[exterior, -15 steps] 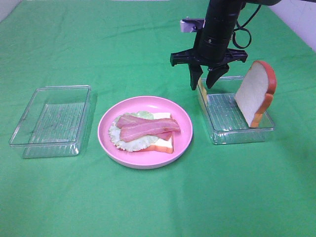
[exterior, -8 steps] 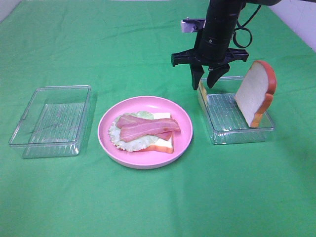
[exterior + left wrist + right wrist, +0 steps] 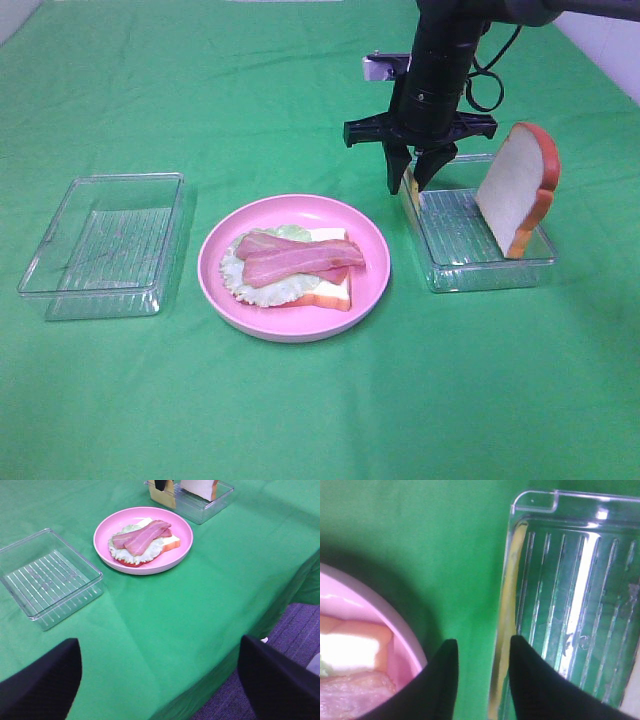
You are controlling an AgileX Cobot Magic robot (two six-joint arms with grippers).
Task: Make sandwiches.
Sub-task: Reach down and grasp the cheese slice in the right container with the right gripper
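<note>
Narrower than a second ago and slightly lower, the right gripper [image 3: 407, 184] hangs over the right tray [image 3: 490, 276], at the wall facing the pink plate [image 3: 376, 272]. Its fingers are partly apart, one on each side of the single cheese slice [image 3: 509, 595], which stands on edge against that wall. Green cloth shows between one finger and the cheese, so nothing is clamped.

One leaning bread slice [image 3: 515, 185] rests upright in the same tray, toward the right edge of the worktop [image 3: 300, 420]. The plate sits mid-worktop and carries one flat bread slice [image 3: 335, 293], one lettuce leaf [image 3: 248, 290] and two bacon strips [image 3: 300, 262] on top. A second clear tray, the left tray [image 3: 100, 300], lies toward the left edge.

The left gripper [image 3: 160, 680] is spread wide at the front edge and holds nothing.
</note>
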